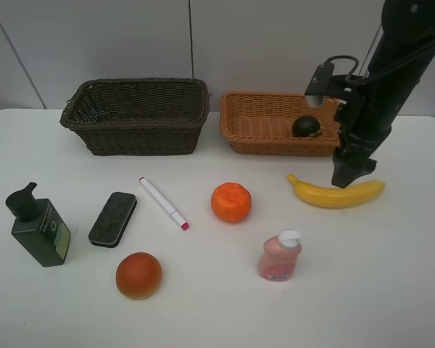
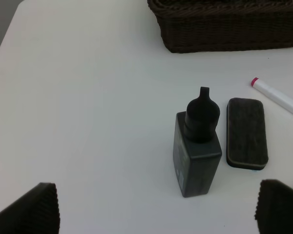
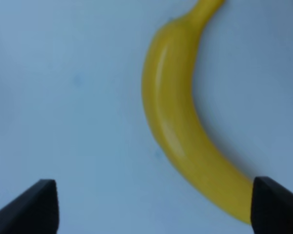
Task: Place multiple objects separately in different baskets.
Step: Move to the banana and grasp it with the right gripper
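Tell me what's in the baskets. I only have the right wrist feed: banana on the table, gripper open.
Observer: One dark green round fruit lies in the light orange-tan basket.
Operator: Dark basket?
Observer: Nothing shows inside the dark brown basket.
Operator: Left arm?
Observer: Left gripper is open, above the table by the pump bottle and black eraser.
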Controlling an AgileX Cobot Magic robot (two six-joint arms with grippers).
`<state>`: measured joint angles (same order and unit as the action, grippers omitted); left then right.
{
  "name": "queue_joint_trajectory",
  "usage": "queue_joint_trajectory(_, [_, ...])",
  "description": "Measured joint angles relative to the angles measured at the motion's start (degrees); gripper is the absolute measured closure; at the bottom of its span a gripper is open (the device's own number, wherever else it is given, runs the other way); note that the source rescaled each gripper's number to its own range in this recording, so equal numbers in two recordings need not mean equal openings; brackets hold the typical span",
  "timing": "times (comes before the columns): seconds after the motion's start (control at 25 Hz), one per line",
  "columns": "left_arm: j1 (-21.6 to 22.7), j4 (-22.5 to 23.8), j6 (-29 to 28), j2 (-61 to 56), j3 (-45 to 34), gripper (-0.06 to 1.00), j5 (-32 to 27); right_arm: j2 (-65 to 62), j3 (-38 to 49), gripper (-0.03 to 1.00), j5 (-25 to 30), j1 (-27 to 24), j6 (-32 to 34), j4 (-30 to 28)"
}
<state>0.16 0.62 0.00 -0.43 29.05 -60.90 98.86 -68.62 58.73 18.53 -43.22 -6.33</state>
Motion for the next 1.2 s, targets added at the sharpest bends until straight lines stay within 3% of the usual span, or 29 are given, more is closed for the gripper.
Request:
queue_joint_trajectory(0.16, [0.0, 0.0, 0.0, 0.0, 0.0, -0.06, 0.0, 0.8, 4.7, -0.01, -8.4, 0.0, -0.7, -1.1])
queue_joint_trajectory(0.6, [0.0, 0.0, 0.0, 0.0, 0.0, -0.06, 0.0, 11.8, 5.7, -0.01, -18.1, -1.1, -0.9, -2.5])
queue_joint_trajectory(1.2, [0.0, 0.0, 0.0, 0.0, 0.0, -0.06, 0.0, 15.4, 5.7, -0.01, -20.8, -3.6, -0.9, -1.5])
